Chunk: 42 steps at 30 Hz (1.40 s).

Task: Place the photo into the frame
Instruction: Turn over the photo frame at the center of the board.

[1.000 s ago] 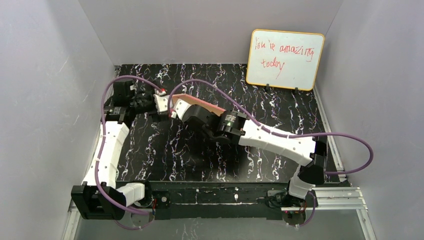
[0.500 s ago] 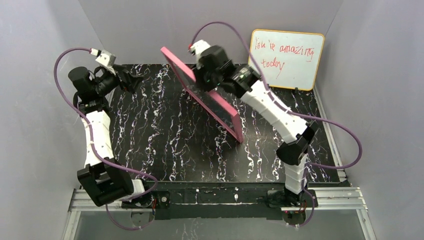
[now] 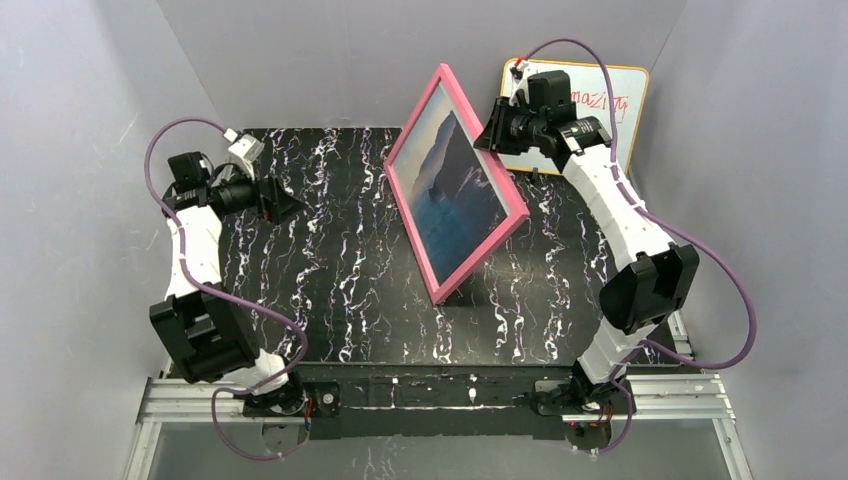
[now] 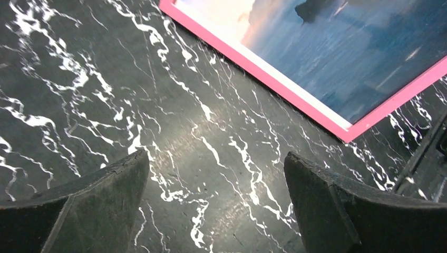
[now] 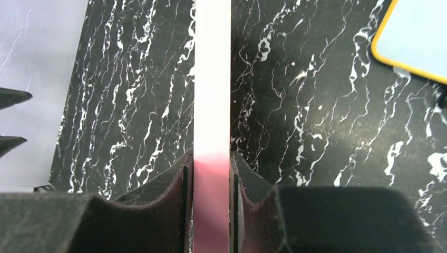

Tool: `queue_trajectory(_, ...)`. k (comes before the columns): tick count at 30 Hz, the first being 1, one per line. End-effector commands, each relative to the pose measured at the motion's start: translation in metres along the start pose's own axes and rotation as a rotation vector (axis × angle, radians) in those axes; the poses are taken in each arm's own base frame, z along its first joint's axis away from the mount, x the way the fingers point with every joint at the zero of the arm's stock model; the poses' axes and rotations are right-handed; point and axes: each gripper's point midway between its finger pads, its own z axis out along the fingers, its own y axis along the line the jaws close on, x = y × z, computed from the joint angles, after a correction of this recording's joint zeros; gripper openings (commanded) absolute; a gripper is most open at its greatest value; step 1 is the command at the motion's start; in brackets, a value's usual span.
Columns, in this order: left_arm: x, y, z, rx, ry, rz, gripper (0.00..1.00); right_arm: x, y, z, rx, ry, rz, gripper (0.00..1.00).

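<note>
The pink frame (image 3: 412,232) stands tilted on one lower corner on the black marbled table, its front facing the left arm. The photo (image 3: 455,185) of blue sea, dark mountains and orange sky shows inside it. My right gripper (image 3: 492,135) is shut on the frame's upper right edge. In the right wrist view the pink edge (image 5: 212,79) runs straight up from between the two pads (image 5: 212,168). My left gripper (image 3: 285,205) hangs open over the table to the frame's left, holding nothing. In the left wrist view the frame's lower border (image 4: 274,84) and photo (image 4: 358,52) lie beyond the open fingers (image 4: 216,179).
A yellow-edged whiteboard (image 3: 600,140) with red writing leans on the back wall behind the right wrist, also in the right wrist view (image 5: 416,37). Grey walls close in the table on three sides. A metal rail (image 3: 660,395) runs along the near edge.
The right arm has swung the frame up from low over the table and turned it until its picture side shows. The left arm has drawn back to the left, still open.
</note>
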Motion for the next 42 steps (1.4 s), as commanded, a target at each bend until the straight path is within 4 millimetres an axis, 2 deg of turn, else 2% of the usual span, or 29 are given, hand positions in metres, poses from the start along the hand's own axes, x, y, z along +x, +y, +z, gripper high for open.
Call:
queue_trajectory(1,0.020,-0.020,-0.007,0.079,0.098,-0.003,0.98,0.046,0.011,-0.005,-0.082,0.126,0.050,0.02)
queue_trajectory(7,0.062,-0.018,-0.013,0.090,0.280,-0.089,0.98,0.085,-0.003,-0.008,-0.140,0.055,0.030,0.02)
queue_trajectory(10,0.081,-0.024,-0.018,0.124,0.349,-0.122,0.98,0.104,-0.012,-0.011,-0.161,-0.002,0.011,0.02)
queue_trajectory(14,0.094,-0.032,-0.020,0.139,0.379,-0.143,0.98,0.131,-0.031,-0.006,-0.139,-0.062,-0.003,0.02)
queue_trajectory(20,0.108,-0.029,-0.020,0.092,0.397,-0.178,0.98,0.154,-0.068,-0.008,-0.021,-0.204,-0.015,0.02)
queue_trajectory(21,0.110,-0.029,-0.020,0.092,0.402,-0.189,0.98,0.154,-0.058,-0.009,-0.041,-0.217,0.438,0.13)
queue_trajectory(22,0.111,-0.029,-0.019,0.090,0.406,-0.195,0.98,0.151,-0.059,-0.010,-0.028,-0.243,0.671,0.01)
queue_trajectory(28,0.113,-0.030,-0.019,0.092,0.408,-0.209,0.98,0.155,-0.084,0.000,0.041,-0.331,0.799,0.01)
queue_trajectory(31,0.114,-0.032,-0.019,0.102,0.405,-0.208,0.98,0.150,-0.082,0.013,0.010,-0.331,0.788,0.01)
queue_trajectory(34,0.115,-0.034,-0.021,0.107,0.412,-0.192,0.98,0.147,-0.068,0.029,-0.054,-0.267,0.718,0.04)
queue_trajectory(38,0.122,-0.038,-0.024,0.117,0.434,-0.176,0.98,0.157,-0.049,0.046,-0.166,-0.158,0.628,0.04)
queue_trajectory(42,0.125,-0.040,-0.025,0.124,0.442,-0.164,0.98,0.167,-0.028,0.051,-0.291,-0.060,0.535,0.02)
